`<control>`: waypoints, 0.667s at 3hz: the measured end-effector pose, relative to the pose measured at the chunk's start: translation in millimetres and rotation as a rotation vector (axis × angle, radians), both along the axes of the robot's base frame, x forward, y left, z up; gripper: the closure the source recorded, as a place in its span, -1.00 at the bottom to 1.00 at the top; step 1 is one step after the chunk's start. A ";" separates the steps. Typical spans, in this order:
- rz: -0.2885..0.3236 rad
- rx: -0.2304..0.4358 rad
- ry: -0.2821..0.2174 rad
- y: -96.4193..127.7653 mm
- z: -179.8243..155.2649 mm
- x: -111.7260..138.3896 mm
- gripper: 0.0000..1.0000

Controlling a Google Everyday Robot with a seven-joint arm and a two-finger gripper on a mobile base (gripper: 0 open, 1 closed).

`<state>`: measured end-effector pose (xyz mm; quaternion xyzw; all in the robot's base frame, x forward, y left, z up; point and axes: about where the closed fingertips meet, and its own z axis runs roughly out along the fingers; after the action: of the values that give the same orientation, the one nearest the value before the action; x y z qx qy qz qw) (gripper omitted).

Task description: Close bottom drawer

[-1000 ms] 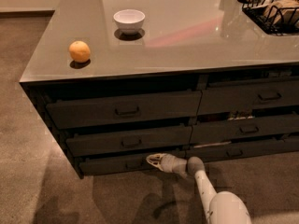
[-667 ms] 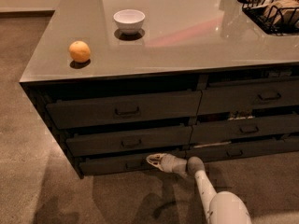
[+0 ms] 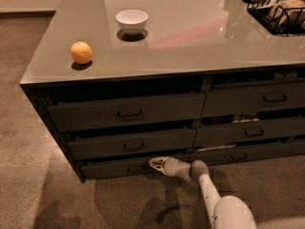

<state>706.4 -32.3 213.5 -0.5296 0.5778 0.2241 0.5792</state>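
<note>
The bottom drawer (image 3: 109, 169) is the lowest dark-grey front of the left, wider stack under the counter. It stands out only slightly from the cabinet, about level with the drawers above it. Its small dark pull (image 3: 137, 167) sits near the centre. My gripper (image 3: 155, 163) is low over the floor, its pale tip against the drawer's front just right of the pull. The arm (image 3: 209, 197) runs back to the lower right.
A grey counter (image 3: 190, 46) carries an orange (image 3: 81, 52), a white bowl (image 3: 132, 21) and a black wire basket (image 3: 279, 11) at the back right. A second drawer stack (image 3: 252, 132) stands to the right. The floor is brown concrete.
</note>
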 end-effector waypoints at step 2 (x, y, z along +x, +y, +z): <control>0.003 0.000 0.000 -2.6 2.8 -1.9 -0.39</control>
<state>704.5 -34.9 216.3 -0.5303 0.5769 0.2249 0.5791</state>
